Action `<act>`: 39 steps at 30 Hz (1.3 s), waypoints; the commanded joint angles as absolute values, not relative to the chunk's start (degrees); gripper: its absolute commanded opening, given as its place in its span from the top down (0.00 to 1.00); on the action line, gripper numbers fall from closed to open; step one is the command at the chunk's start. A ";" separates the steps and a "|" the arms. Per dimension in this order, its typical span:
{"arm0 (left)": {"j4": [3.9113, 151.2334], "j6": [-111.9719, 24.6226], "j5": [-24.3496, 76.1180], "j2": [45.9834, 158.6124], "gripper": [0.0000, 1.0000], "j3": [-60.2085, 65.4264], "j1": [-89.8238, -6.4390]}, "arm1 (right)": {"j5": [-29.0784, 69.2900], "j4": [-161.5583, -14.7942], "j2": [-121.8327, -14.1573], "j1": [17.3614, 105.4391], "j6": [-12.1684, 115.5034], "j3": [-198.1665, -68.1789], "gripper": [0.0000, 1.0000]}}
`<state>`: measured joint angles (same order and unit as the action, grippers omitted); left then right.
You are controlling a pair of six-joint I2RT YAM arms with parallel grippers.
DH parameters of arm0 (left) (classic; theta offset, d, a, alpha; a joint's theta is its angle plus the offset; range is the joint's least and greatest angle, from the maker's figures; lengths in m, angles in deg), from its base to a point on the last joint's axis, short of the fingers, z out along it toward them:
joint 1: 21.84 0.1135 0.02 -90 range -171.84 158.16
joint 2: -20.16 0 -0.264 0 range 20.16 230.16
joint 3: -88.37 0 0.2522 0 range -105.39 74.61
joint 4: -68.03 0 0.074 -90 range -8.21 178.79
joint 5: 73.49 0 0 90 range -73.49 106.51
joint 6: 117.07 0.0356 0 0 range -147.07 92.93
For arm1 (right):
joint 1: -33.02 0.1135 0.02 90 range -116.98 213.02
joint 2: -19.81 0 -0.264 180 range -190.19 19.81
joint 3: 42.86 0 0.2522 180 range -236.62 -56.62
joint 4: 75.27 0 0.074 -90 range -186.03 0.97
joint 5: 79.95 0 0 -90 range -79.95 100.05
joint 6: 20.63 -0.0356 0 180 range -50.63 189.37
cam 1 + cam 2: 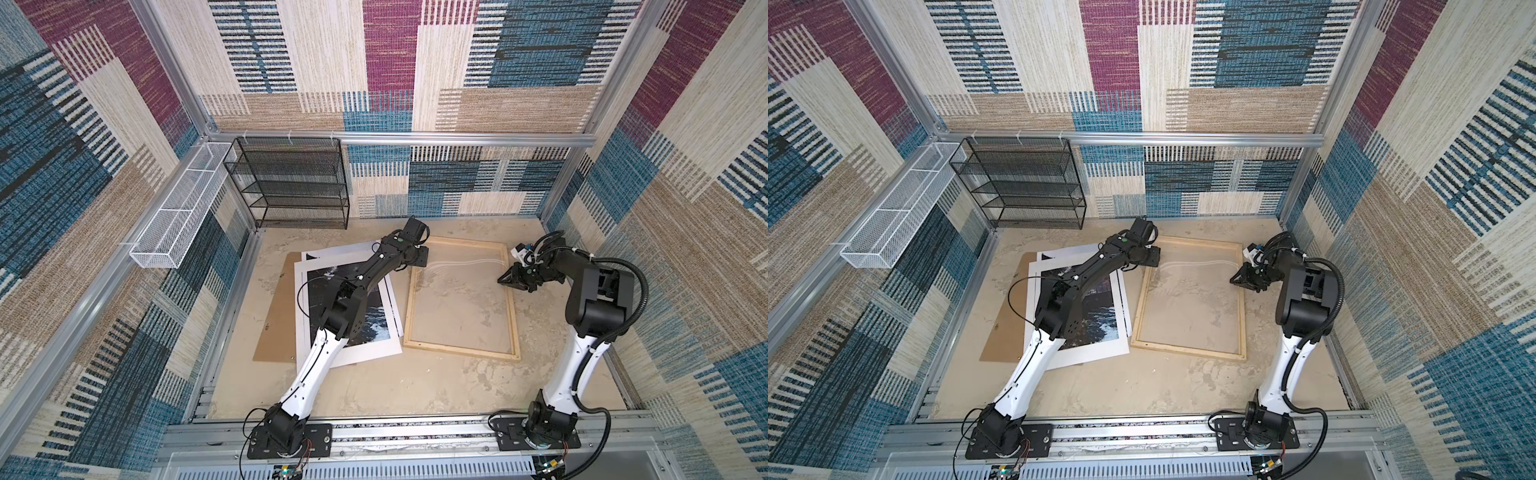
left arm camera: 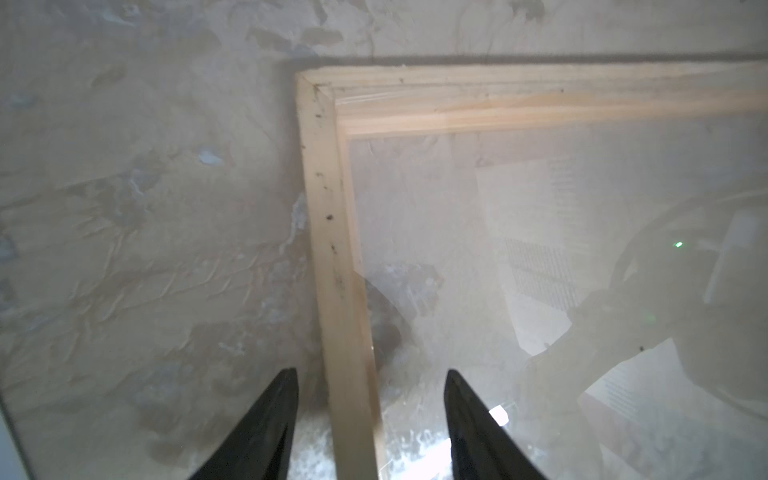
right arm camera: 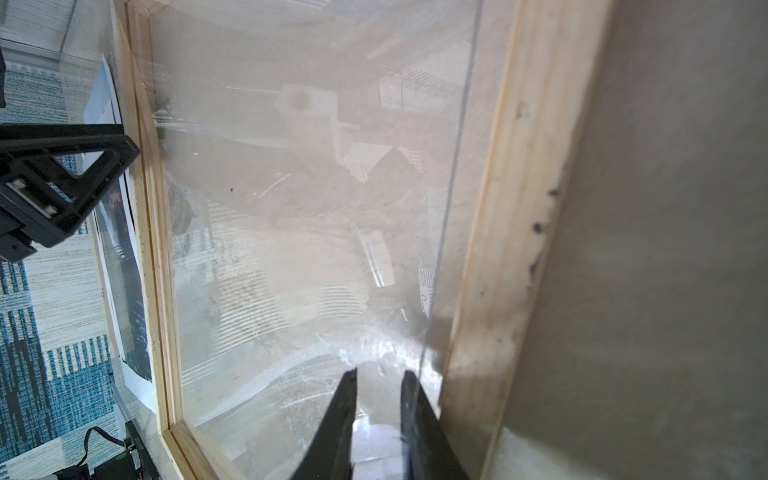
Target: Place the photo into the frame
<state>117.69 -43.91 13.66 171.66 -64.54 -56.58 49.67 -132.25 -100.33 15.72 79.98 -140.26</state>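
Note:
The frame (image 1: 461,350) (image 1: 1187,350) of pale wood lies flat at the table's middle, with a clear pane inside it. The photo (image 1: 374,318) (image 1: 1100,320), dark with blue water, lies left of it in a stack, mostly under my left arm. My left gripper (image 1: 419,258) (image 2: 370,371) hangs open over the frame's far left corner. Its fingers straddle the left rail (image 2: 332,232) without touching it. My right gripper (image 1: 505,281) (image 3: 381,370) hovers just inside the right rail (image 3: 511,208). Its jaws are a narrow gap apart, with nothing between them.
A white mat (image 1: 370,355) lies on top of the photo, and a brown backing board (image 1: 278,324) lies under it. A black mesh shelf (image 1: 291,183) stands at the back left. A white mesh basket (image 1: 174,224) hangs on the left wall.

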 commanded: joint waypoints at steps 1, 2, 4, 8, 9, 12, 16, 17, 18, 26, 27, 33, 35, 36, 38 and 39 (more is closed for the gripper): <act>118.93 -38.80 5.11 172.11 0.40 -64.69 -58.10 | 48.99 -132.71 -99.81 15.80 80.86 -140.09 0.79; 119.27 -38.30 3.57 172.25 0.40 -64.78 -58.52 | 49.00 -132.71 -99.81 15.79 80.88 -140.20 0.79; 120.32 -38.08 1.51 172.49 0.41 -65.31 -58.92 | 48.91 -132.71 -99.75 15.79 80.84 -140.21 0.79; 121.44 -37.97 -0.71 172.52 0.42 -65.31 -59.20 | 48.56 -132.71 -99.48 15.85 80.83 -140.29 0.79; 121.68 -37.97 -0.93 172.55 0.43 -65.31 -59.20 | 48.48 -132.71 -99.38 15.80 80.73 -140.29 0.78; 122.54 -38.29 -1.15 172.55 0.45 -65.31 -59.20 | 47.95 -132.55 -98.96 15.80 80.58 -140.38 0.77; 123.40 -38.67 -0.89 172.47 0.47 -65.22 -59.36 | 47.48 -132.38 -98.59 15.82 80.34 -140.47 0.72; 123.46 -38.59 -0.93 172.47 0.47 -65.22 -59.46 | 47.39 -132.38 -98.58 15.81 80.19 -140.47 0.71; 123.60 -38.51 -1.04 172.47 0.48 -65.20 -59.56 | 47.25 -132.37 -98.50 15.82 80.24 -140.47 0.69; 123.90 -38.41 -1.51 172.29 0.49 -64.79 -59.79 | 45.17 -131.96 -97.80 15.86 79.62 -140.47 0.55; 123.96 -38.39 -1.60 172.28 0.49 -64.76 -59.81 | 44.80 -131.87 -97.64 15.86 79.55 -140.47 0.53; 123.89 -38.32 -1.51 172.29 0.50 -64.78 -59.81 | 43.84 -131.66 -96.92 15.73 79.47 -140.47 0.50; 123.96 -38.32 -1.50 172.29 0.50 -64.79 -59.81 | 43.50 -131.72 -96.74 15.75 79.47 -140.38 0.49; 123.90 -38.32 -1.50 172.29 0.50 -64.79 -59.81 | 43.62 -131.68 -96.65 15.77 79.47 -140.39 0.49; 123.92 -38.24 -1.51 172.28 0.50 -64.79 -59.81 | 43.58 -131.66 -96.65 15.72 79.43 -140.38 0.49; 123.88 -38.30 -1.50 172.19 0.50 -64.79 -59.81 | 43.22 -131.65 -96.62 15.75 79.34 -140.38 0.49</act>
